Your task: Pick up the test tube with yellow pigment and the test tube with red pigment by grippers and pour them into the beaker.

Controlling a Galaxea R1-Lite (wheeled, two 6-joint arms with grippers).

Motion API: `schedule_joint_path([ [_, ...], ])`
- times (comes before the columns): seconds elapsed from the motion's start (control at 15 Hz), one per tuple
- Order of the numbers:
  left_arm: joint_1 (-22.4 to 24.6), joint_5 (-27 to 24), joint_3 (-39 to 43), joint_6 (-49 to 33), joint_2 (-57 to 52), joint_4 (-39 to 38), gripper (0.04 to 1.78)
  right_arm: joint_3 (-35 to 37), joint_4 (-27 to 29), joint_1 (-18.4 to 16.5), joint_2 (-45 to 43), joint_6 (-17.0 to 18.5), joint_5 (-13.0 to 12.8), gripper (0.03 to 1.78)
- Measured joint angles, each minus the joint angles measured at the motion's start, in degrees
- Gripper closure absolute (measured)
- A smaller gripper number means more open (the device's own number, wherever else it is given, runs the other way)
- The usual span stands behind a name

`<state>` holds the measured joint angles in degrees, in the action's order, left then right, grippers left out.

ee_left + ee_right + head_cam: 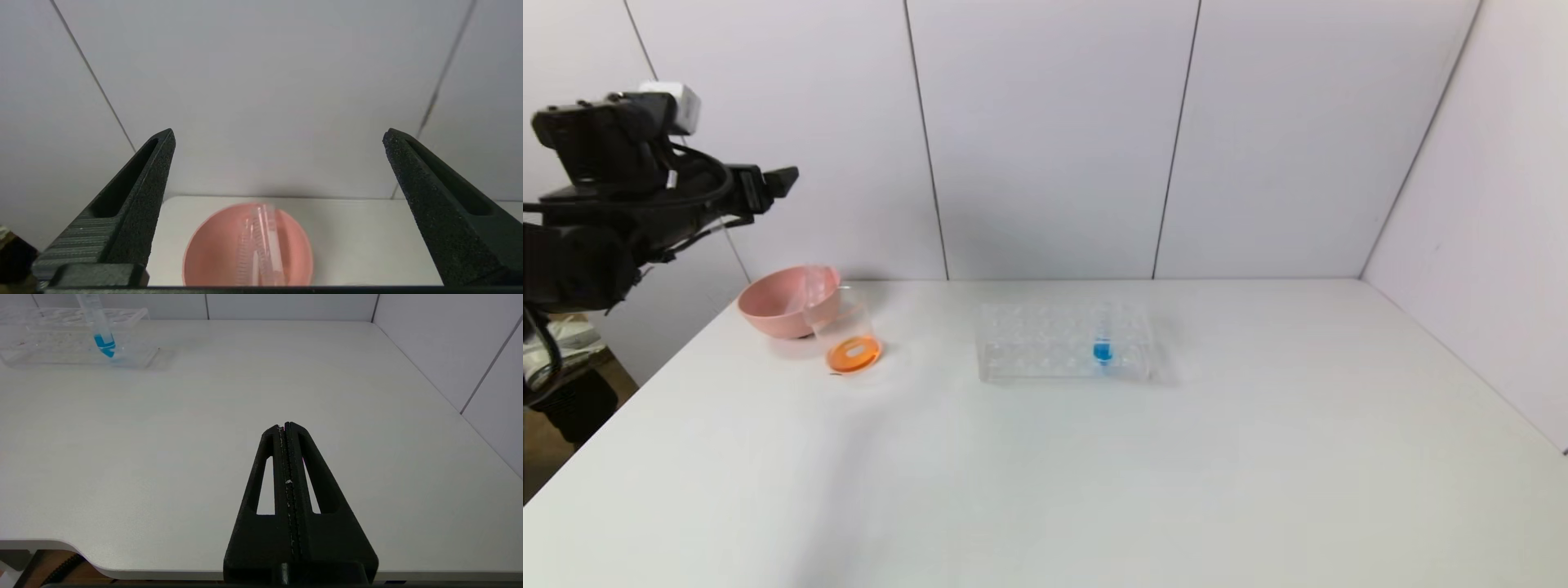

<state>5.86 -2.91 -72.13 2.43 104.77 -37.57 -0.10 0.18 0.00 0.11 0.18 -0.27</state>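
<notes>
From your head camera, the beaker (848, 336) stands upright against the pink bowl (786, 300), orange liquid inside. Your left gripper (278, 139) gapes empty above empty test tubes (261, 245) lying in that bowl. Your right gripper (284, 425) is pressed closed.

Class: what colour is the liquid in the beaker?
Orange, pooled at the bottom of the beaker; head view shows it best.

Head overlooks table (1094, 474), right wrist sharing rack (1066, 341)
</notes>
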Motion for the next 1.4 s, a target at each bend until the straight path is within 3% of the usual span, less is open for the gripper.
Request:
schedule_joint_path([
  [0.27, -1.60, -4.39, 2.51, 0.29, -20.65, 10.81, 0.05, 0.00, 0.00, 0.00, 0.00, -0.02, 0.00, 1.70],
  [0.73, -2.18, -9.92, 10.14, 8.09, -61.72, 42.42, 0.05, 0.00, 0.00, 0.00, 0.00, -0.02, 0.00, 1.70],
  [0.87, -2.43, -10.69, 14.71, 10.69, -72.46, 47.90, 0.05, 0.00, 0.00, 0.00, 0.00, 0.00, 0.00, 1.70],
  [1.13, -3.75, -11.06, 31.39, 15.92, -88.67, 46.52, 0.05, 0.00, 0.00, 0.00, -0.01, 0.00, 0.02, 1.70],
  [1.4, -4.71, -9.65, 54.93, 9.40, -95.95, 32.61, 0.05, 0.00, 0.00, 0.00, 0.00, 0.00, 0.02, 1.70],
])
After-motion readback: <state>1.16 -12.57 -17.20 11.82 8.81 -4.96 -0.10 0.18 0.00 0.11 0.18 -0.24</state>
